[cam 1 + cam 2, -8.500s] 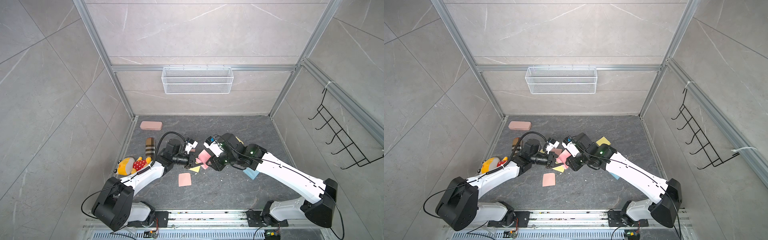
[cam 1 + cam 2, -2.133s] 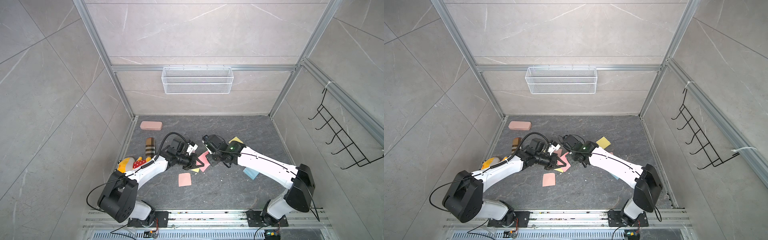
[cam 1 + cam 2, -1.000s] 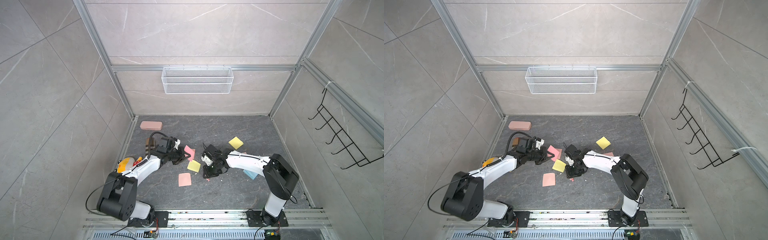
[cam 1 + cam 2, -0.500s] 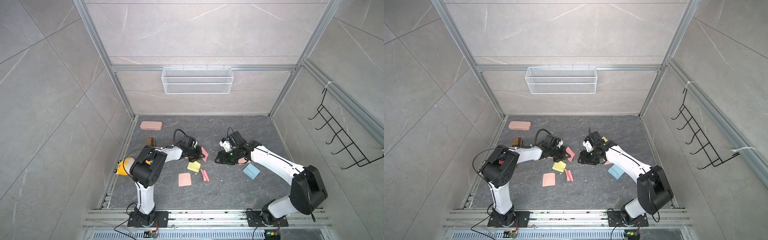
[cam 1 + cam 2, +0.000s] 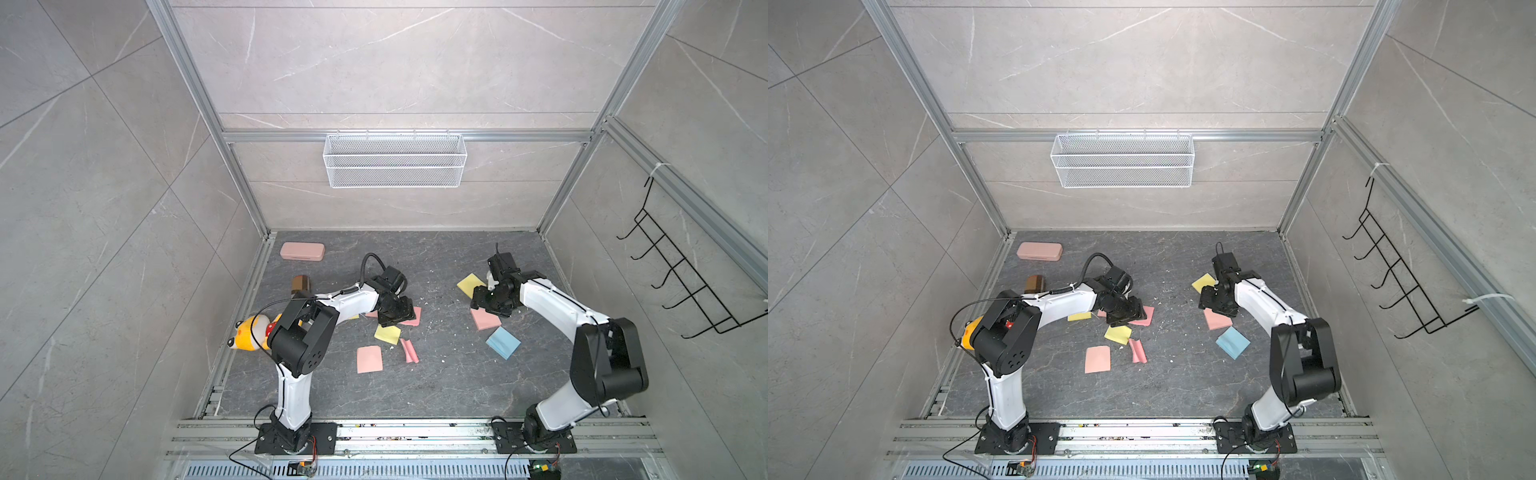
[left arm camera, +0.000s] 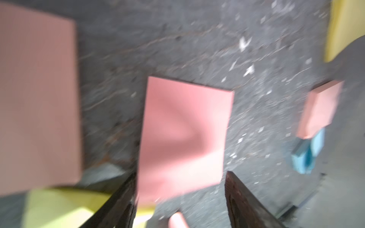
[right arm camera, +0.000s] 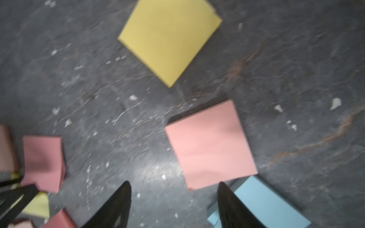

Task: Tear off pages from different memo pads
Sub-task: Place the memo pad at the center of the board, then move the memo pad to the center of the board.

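Pink paper is showing between the two dark fingers [image 6: 243, 203] of the left pincer [image 6: 181, 174], which is standing open and gripping nothing. The pink page [image 6: 183, 134] is lying slightly buckled on the grey table [image 6: 197, 39].

Taking 12 o'clock as the back wall in both top views, this pincer is covering the 9 o'clock side of that page. A yellow page [image 5: 387, 333] is resting just at the pincer's 6 o'clock. A rolled pink page [image 5: 409, 350] is lying farther out at 5 o'clock and a flat pink page [image 5: 369, 359] at 7 o'clock.

The right pincer [image 7: 173, 183] is also standing open, with only bare table between its fingers. The pink memo pad [image 7: 211, 144] is sitting just beside one fingertip without touching it. In a top view that pad is lying at the pincer's 6 o'clock. The blue memo pad [image 5: 1232, 342] is lying close by at 5 o'clock and the yellow memo pad [image 5: 1203, 282] at 11 o'clock. White paper crumbs [image 7: 133, 97] are dotting the table between the arms.

Well apart, toward the table's 10 o'clock corner, a pink case [image 5: 302, 251] is lying flat. A yellow plush toy [image 5: 249, 332] is lying at the 9 o'clock edge, partly hidden by the left arm. A white wire basket [image 5: 395, 166] is hanging on the back wall.
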Controlling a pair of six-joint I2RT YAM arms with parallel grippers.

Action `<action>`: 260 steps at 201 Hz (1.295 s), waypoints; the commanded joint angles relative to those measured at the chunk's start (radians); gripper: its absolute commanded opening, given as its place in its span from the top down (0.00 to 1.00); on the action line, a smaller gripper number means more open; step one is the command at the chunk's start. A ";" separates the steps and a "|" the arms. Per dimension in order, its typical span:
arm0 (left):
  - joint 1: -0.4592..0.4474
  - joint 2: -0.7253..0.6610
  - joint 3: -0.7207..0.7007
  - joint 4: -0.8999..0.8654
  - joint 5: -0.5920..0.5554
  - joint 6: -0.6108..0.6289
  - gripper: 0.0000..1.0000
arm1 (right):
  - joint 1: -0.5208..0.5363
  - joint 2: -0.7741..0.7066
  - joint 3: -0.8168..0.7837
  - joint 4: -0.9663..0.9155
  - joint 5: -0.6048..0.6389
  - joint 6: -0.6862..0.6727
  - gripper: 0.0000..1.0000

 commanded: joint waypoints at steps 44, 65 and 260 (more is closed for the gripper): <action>0.003 -0.222 0.043 -0.161 -0.062 0.100 0.27 | -0.083 0.191 0.066 0.085 0.023 0.011 0.25; 0.002 -0.226 0.037 -0.097 -0.018 0.102 0.27 | -0.081 0.199 0.049 0.088 -0.022 0.008 0.26; -0.211 0.224 0.331 -0.031 0.057 0.069 0.31 | 0.036 -0.007 -0.263 0.181 -0.340 0.045 0.42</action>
